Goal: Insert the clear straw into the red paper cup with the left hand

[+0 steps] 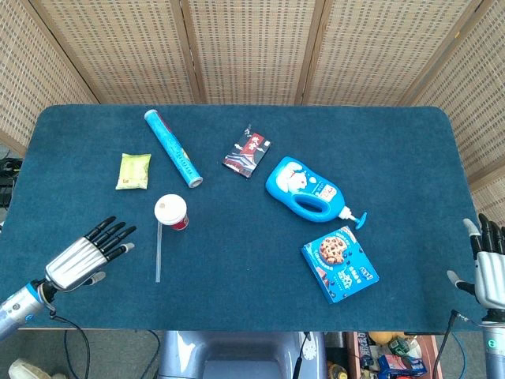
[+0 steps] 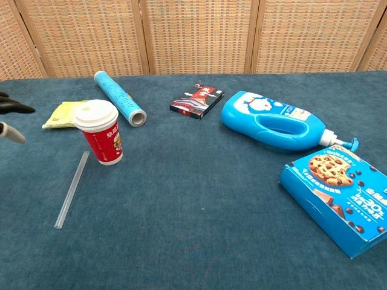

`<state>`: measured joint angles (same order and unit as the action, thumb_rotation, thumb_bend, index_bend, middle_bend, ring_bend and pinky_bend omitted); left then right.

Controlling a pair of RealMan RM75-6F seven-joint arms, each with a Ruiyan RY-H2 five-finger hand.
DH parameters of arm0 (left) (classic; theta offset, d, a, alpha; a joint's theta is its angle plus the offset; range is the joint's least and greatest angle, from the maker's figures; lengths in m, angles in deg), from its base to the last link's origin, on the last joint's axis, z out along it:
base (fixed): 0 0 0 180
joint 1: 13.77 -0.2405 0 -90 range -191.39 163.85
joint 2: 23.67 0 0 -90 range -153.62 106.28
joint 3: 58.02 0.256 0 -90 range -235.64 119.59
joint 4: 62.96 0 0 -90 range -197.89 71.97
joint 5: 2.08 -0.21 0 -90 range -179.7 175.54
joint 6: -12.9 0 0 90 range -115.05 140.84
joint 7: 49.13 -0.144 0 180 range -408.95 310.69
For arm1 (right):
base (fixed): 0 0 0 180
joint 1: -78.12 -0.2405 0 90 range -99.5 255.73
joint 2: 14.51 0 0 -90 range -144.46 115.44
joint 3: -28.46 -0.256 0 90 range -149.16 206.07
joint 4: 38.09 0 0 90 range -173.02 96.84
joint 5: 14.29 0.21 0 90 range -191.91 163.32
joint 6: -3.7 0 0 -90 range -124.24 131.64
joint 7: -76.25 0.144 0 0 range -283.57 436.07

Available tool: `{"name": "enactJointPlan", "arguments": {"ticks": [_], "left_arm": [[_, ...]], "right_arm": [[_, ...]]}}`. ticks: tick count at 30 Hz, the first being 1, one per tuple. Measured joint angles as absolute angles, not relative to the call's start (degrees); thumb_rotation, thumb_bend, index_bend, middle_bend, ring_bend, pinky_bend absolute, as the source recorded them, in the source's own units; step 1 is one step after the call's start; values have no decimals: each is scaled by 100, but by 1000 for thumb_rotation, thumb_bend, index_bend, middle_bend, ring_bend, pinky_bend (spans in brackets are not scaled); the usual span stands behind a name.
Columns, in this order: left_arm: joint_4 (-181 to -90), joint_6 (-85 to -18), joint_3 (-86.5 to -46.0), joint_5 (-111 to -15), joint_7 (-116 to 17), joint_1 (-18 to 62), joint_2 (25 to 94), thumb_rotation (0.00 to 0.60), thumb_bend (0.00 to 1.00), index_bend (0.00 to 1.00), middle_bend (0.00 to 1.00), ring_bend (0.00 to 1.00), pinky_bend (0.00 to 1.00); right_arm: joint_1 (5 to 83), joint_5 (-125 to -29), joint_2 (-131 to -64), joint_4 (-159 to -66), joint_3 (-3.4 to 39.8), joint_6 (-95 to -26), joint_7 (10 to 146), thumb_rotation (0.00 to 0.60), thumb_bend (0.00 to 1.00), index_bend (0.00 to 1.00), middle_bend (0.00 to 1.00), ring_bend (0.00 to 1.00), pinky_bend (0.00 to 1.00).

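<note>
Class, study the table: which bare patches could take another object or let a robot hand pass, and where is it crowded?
Bare: the stretch between the red paper cup and cookie box, plus the far right corner beyond the detergent bottle. Crowded: the far left, around the snack packet, foil roll, clear straw.

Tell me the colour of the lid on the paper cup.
Cream-white, on the red paper cup; clearest in the chest view.

From my left hand [image 1: 79, 259], I see bare desk [image 1: 237, 260] up to the clear straw [image 1: 158, 251], which lies just below the red paper cup [image 1: 171, 212]. Above the cup, the yellow packet [image 1: 133, 170] and foil roll [image 1: 173, 148] crowd the approach.
</note>
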<state>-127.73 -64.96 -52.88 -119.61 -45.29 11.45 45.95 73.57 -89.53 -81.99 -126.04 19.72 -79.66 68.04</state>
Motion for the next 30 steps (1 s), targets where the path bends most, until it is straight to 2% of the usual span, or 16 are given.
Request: {"name": "enactJointPlan", "arguments": {"ticks": [5,11,22,30], "left_arm": [[-12098,-6404,-5090,-12428,-4295,1684,4923,600,270,353,0,0,0],[-11589,-6188,-4844,-12766,-4027,2327,5434,600,312,385,0,0,0],[-11217,-5786,-4381,-12972,-4015,3001,5901,600,316,416,0,0,0],[-10979,-6014,-4189,-12995,-4023,3097,6018,600,317,438,0,0,0]], "right_arm": [[7307,-8781,-8301,-12508,1944,-7862,6592,600,0,0,0,0,0],[7257,-8542,-8390,-12361,1878,-7738,6497,600,0,0,0,0,0],[7240,-8396,-8417,-12239,1837,-7651,6534,600,0,0,0,0,0],[7245,-8376,-8422,-12222,1832,-7663,6552,600,0,0,0,0,0]]}}
